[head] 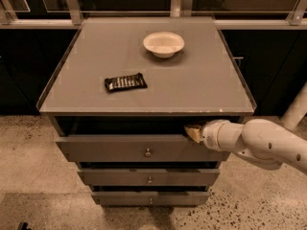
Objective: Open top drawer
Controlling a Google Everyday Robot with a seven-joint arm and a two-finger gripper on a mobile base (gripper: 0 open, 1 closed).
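Where the view is nearest: speckled stone-like floor [43, 210], pale with dark flecks.
Lowest drawer [120, 198]: slim flat grey front, small centre knob, closed.
Middle drawer [110, 177]: slim flat grey front, slightly wider than the lowest one, small round knob, closed.
Top drawer [105, 150]: under the worktop's front edge; widest and tallest front, flat matte grey, with a round metal knob [147, 153] at its centre. It stands out a little from the cabinet, with a dark gap above its front. The inside is in shadow, so any contents cannot be made out.
Gripper [193, 132]: its yellowish tip sits at the upper edge of the top drawer's front, below the worktop's front right corner. How its jaws stand cannot be told.
Arm [261, 140]: smooth white rounded shell, coming in from the right.
Worktop [206, 87]: flat matte grey, with a thin raised rim along its edges.
Snack bar [125, 82]: dark glossy rectangular wrapper with pale print, lying flat left of centre, nearer the front edge.
Bowl [163, 43]: round, shallow and cream-white, empty, near the back edge and just right of centre.
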